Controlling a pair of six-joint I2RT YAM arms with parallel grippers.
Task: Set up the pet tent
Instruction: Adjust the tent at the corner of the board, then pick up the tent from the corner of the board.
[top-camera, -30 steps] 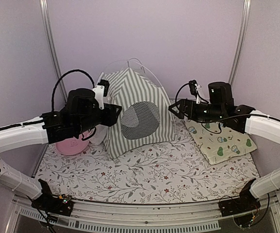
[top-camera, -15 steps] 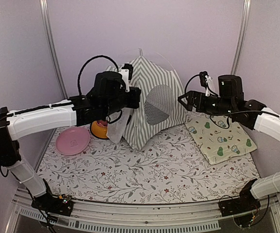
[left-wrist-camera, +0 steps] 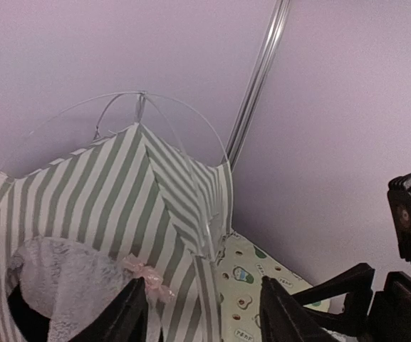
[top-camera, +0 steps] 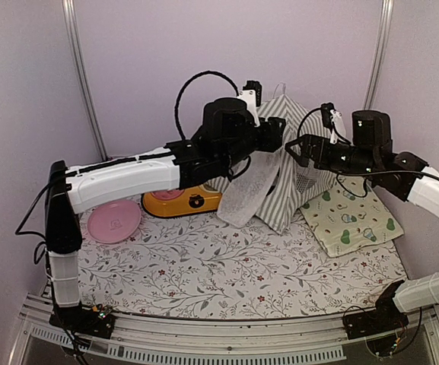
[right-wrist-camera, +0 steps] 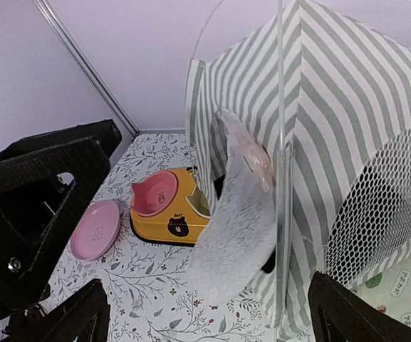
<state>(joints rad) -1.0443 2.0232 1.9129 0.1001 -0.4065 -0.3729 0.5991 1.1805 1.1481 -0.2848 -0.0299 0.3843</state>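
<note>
The pet tent (top-camera: 286, 199) stands at the back right, sage-green and white striped, its lace door curtain (top-camera: 246, 196) hanging toward the front left and thin white poles (left-wrist-camera: 141, 96) arching over its peak. My left gripper (top-camera: 276, 135) reaches across to the tent's upper left side. In the left wrist view its jaws (left-wrist-camera: 205, 313) are apart, with the tent's corner seam (left-wrist-camera: 209, 242) just beyond them. My right gripper (top-camera: 295, 150) hovers at the tent's upper right and stands wide open (right-wrist-camera: 212, 320), empty. The mesh window (right-wrist-camera: 383, 206) faces right.
An orange double pet bowl (top-camera: 181, 201) sits left of the tent, a pink plate (top-camera: 114, 222) further left. The pale avocado-print mat (top-camera: 348, 217) lies at the right, partly under the tent's edge. Purple walls and metal posts (top-camera: 82, 84) close in the back.
The tent has moved from the centre-left to the back right and turned, uncovering the orange bowl. My left arm swept right with it. The right gripper shifted slightly right, still open.
</note>
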